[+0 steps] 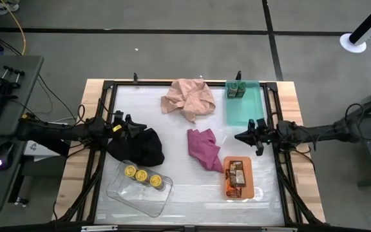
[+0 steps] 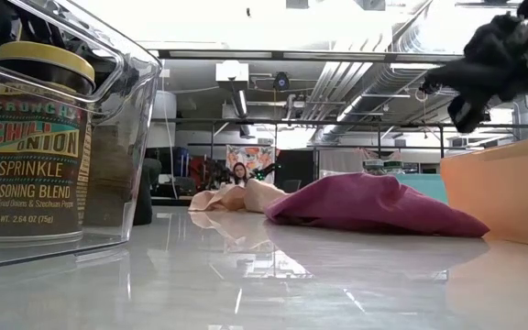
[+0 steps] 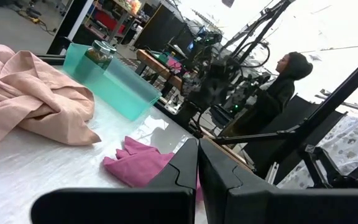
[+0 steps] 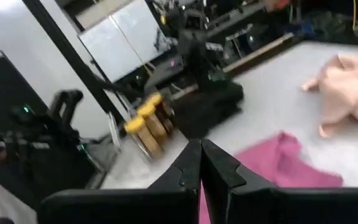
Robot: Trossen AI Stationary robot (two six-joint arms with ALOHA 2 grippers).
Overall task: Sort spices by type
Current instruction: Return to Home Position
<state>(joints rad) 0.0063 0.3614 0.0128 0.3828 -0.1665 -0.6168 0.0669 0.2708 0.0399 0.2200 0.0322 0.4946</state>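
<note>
So we've got the left gripper well off the magenta cloth on the left-arm side, right gripper near its opposite edge, both pinched together.

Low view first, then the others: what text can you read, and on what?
"CRUNCH": label of the yellow-lidded jar in the clear tray, end unclear.
"CHILI ONION": same label.
"SPRINKLE": same label.
"SEASONING BLEND": same label.
"NET WT. 2.64 OZ (75g)": label's foot.
Fine print above that: too small to read.
Packets and green jars, high view: labels too small to read.
</note>
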